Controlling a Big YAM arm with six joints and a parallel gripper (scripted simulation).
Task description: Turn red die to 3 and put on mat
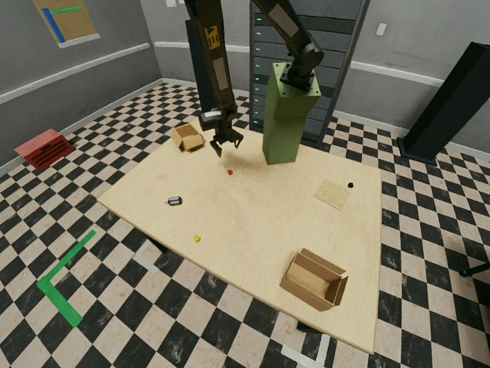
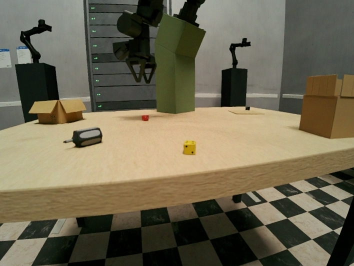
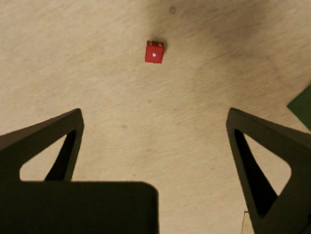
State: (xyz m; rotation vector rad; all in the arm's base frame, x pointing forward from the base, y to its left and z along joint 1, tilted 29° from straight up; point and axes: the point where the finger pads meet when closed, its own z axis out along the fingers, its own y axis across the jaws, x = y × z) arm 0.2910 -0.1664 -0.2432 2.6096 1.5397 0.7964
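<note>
A: Item, red die [image 3: 155, 53]: on bare table [image 1: 253, 221], well apart from the mat [image 1: 332, 194]. One white pip on top; side faces too small to read.

B: Black die [image 1: 350, 185]?

A: Just beside the mat; pips illegible.

B: Gripper [image 1: 226, 145]?

A: Raised above the table, pointing down near the red die; fingers fully spread, nothing between them.
</note>
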